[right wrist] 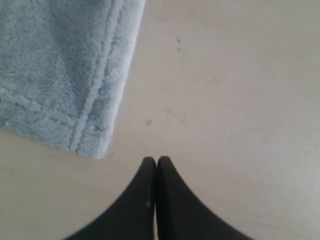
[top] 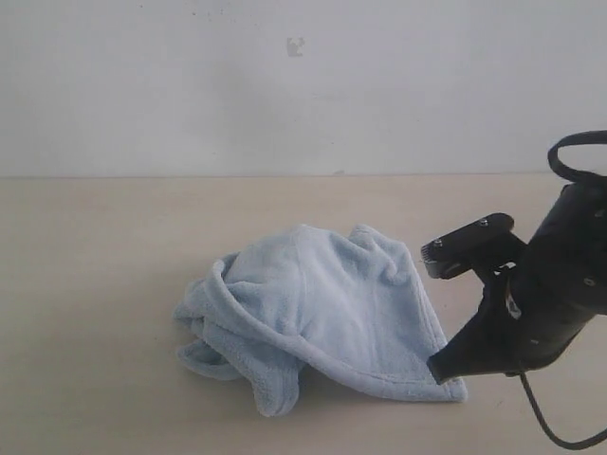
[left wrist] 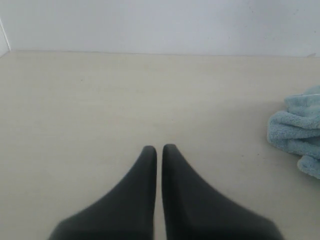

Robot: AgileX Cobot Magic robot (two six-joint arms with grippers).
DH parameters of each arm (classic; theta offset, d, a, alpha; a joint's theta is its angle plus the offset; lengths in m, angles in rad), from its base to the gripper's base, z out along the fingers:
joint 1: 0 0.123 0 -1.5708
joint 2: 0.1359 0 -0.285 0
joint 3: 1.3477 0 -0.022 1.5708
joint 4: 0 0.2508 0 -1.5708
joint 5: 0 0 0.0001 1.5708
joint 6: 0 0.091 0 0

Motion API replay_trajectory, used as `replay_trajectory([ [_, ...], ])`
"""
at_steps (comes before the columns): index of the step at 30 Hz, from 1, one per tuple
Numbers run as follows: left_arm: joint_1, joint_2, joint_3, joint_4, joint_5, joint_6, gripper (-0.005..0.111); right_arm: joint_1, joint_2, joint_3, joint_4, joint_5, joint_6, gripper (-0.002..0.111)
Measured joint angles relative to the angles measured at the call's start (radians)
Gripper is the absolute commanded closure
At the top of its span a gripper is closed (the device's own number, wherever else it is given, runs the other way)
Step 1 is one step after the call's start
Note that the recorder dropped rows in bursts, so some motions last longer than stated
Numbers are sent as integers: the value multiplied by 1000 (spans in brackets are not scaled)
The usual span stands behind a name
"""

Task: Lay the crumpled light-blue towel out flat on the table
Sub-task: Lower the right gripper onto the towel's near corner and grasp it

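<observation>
Light-blue towel [top: 322, 322] sits crumpled in a heap mid-table [top: 95, 284], one hemmed corner [right wrist: 92, 140] lying flat. We see the right gripper [right wrist: 155, 161] shut tight, empty, just beside that corner, held a little above the tabletop. Left gripper [left wrist: 159, 149] is shut too, empty, well apart from the cloth. Step, we judge: pre-grasp approach. Next: open the jaws, pinch the corner, pull outward.

Nothing can be read in any view. No letters, numbers, brands or signs stand legibly on the towel [top: 332, 303], the desk [top: 95, 284], the left end effector [left wrist: 156, 147] or the right end effector [right wrist: 153, 159]. A small grey mark [top: 295, 45] on the wall [top: 142, 85], well apart from both, is too small to make out.
</observation>
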Motion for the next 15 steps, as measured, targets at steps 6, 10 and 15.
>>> replay_trajectory([
  [6,0,0,0,0,0,0,103,1,43,-43,90,32,-123,108],
  [10,0,0,0,0,0,0,103,-29,85,-138,403,171,-516,105],
  [15,0,0,0,0,0,0,103,-142,111,-166,567,145,-664,83],
])
